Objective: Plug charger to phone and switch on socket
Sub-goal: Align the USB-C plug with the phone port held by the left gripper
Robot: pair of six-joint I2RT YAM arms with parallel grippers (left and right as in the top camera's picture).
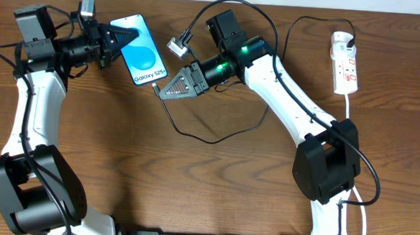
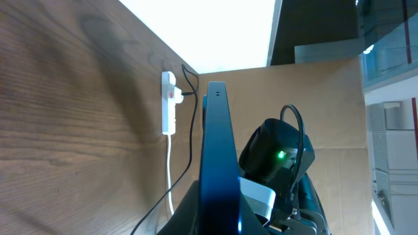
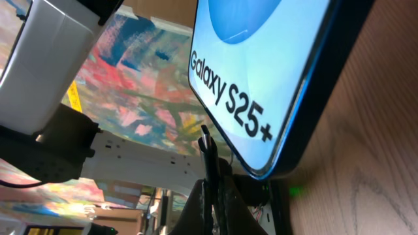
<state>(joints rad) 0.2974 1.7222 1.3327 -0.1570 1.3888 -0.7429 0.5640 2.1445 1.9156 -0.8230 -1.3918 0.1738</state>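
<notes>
The phone (image 1: pixel 141 56) lies tilted at the back left, its blue-and-cyan screen reading "Galaxy S25+". My left gripper (image 1: pixel 117 39) is shut on its upper end; the left wrist view shows the phone (image 2: pixel 215 150) edge-on between the fingers (image 2: pixel 219 209). My right gripper (image 1: pixel 165 88) is shut on the charger plug (image 1: pixel 157 87) at the phone's lower end. In the right wrist view the plug (image 3: pixel 206 156) stands between my fingers (image 3: pixel 212 186), close beside the phone (image 3: pixel 261 65); I cannot tell whether it is in the port. The white socket (image 1: pixel 345 63) lies at the back right.
The black charger cable (image 1: pixel 195 135) loops across the middle of the table and back up to the socket. The socket's thick white cord (image 1: pixel 348 107) runs toward the front. The socket also shows in the left wrist view (image 2: pixel 168 104). The table's back edge is close behind the phone.
</notes>
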